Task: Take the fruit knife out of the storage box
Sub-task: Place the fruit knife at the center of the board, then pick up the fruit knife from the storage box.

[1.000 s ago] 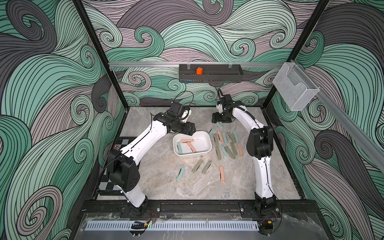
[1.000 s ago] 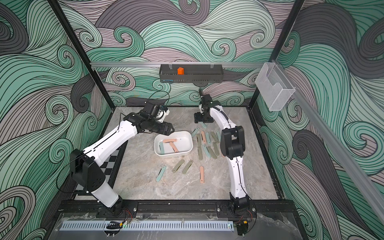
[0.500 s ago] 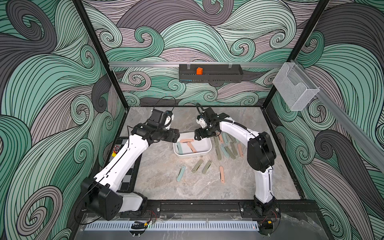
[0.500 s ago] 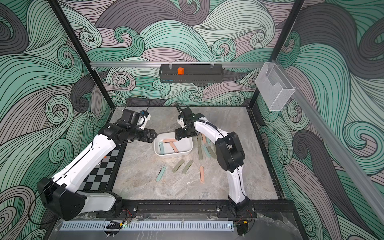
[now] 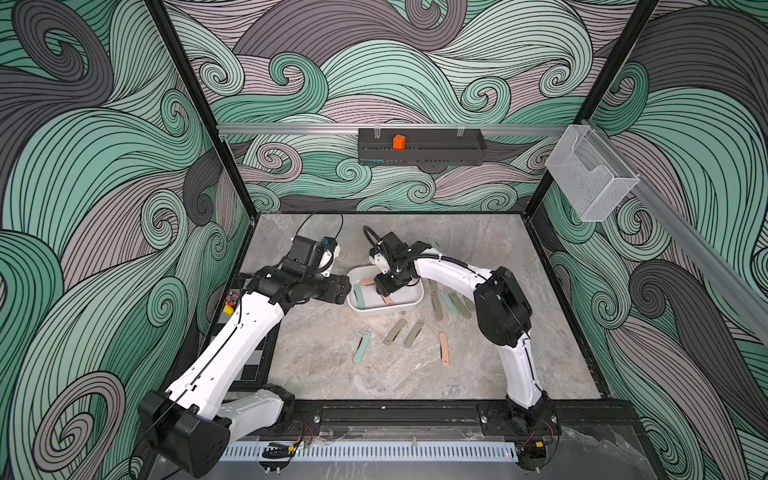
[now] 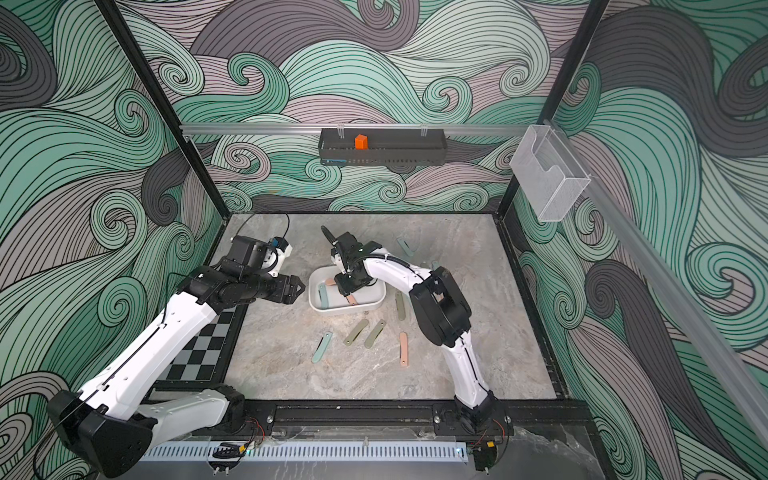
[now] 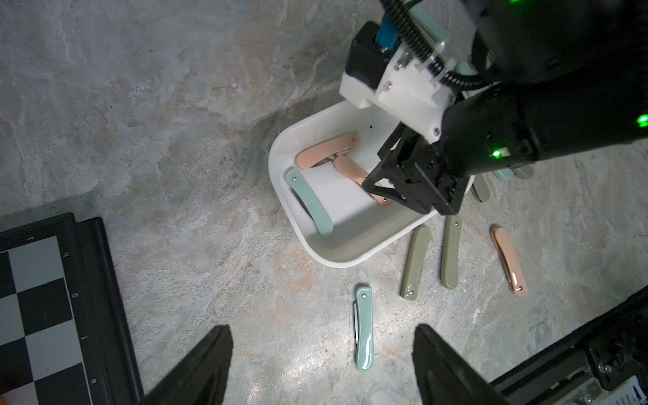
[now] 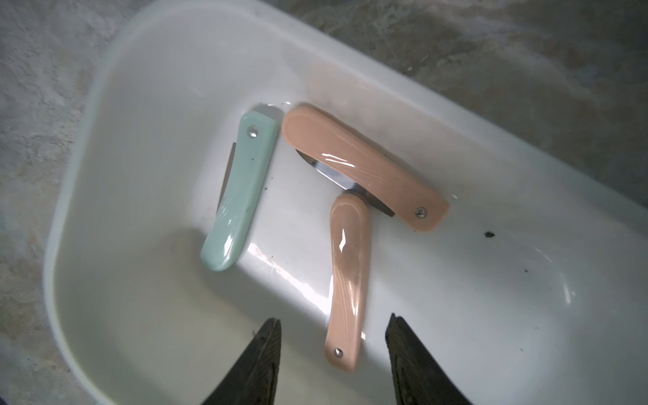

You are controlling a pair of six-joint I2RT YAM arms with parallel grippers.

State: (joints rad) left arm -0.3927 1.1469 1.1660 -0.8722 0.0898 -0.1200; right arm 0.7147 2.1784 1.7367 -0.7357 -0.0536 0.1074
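Step in hand, as we judge it: the approach to the grasp. The right gripper (image 8: 333, 318) is down inside the storage box (image 8: 491, 298). Its jaws are apart and straddle the rivet end of a pink fruit knife (image 8: 349, 277), which lies flat on the box floor. A gap shows on each side of the handle. From the wrist view we cannot quite tell how far above the floor the fingertips (image 8: 270, 350) sit.

Two more folded knives share the box. A mint knife (image 8: 238, 196) lies toward one end. A second pink knife (image 8: 361, 164) lies along the wall, blade partly out and meeting the butt of the straddled one.

The left gripper (image 7: 321, 326) hangs just beside the end of the box, jaws wide, nothing between them. Loose knives (image 5: 444, 348) lie on the table (image 5: 316, 365) outside the box.

Next move, we reckon: close squarely across the narrow handle, then lift straight up over the low wall. The handle is glossy and thin, so slip is the risk. The neighbour's blade may also get dragged along.
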